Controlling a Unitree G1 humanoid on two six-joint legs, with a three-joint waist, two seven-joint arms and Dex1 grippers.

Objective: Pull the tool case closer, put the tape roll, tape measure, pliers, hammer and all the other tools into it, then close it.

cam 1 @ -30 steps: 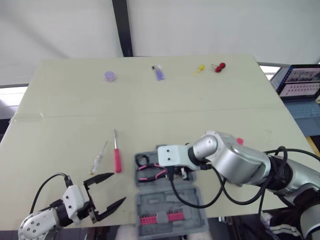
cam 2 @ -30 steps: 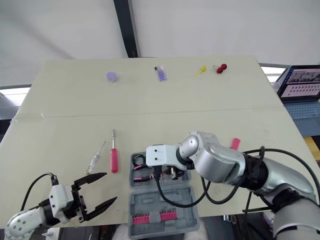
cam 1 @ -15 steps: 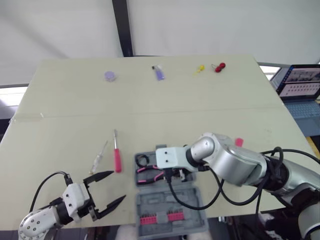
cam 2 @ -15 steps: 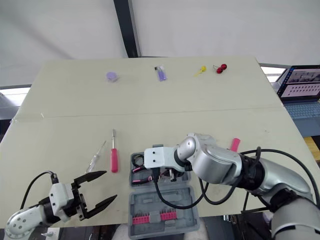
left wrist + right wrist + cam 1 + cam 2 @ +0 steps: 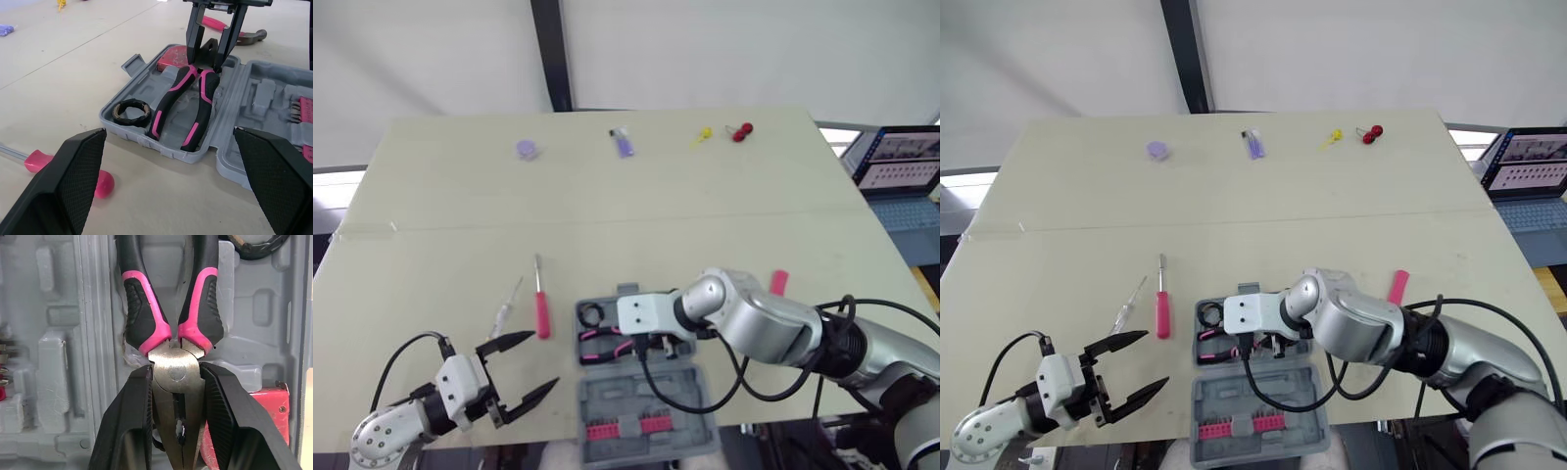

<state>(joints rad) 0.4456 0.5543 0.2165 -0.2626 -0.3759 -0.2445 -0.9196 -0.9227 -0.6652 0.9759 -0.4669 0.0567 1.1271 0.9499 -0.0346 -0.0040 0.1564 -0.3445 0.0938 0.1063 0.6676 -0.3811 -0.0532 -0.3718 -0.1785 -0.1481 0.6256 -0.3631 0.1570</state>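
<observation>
Tool case (image 5: 646, 392) lay open flat at the near edge of the table (image 5: 724, 196), in front of the robot. R gripper (image 5: 176, 373) was clamped on the metal head of the pliers (image 5: 188, 105), one finger each side. The pink/black handles pointed twd the robot's left and sat low in the case's far half; can't tell if fully seated. Tape roll (image 5: 131, 111), a black ring, lay in that same half just beside the handles. A red block (image 5: 266, 411) sat in the far-half corner by the pliers head; couldn't ID it. Near half held a row of pink bits (image 5: 626, 428). L gripper (image 5: 544, 361) hung at the near table edge, left of the case, fingers spread wide w/ nothing btwn them. Red screwdriver (image 5: 541, 308) & a small clear one (image 5: 507, 311) lay on the table left of the case, apart from it. Hammer (image 5: 234, 28), pink handle, lay on the table just right of the case.
</observation>
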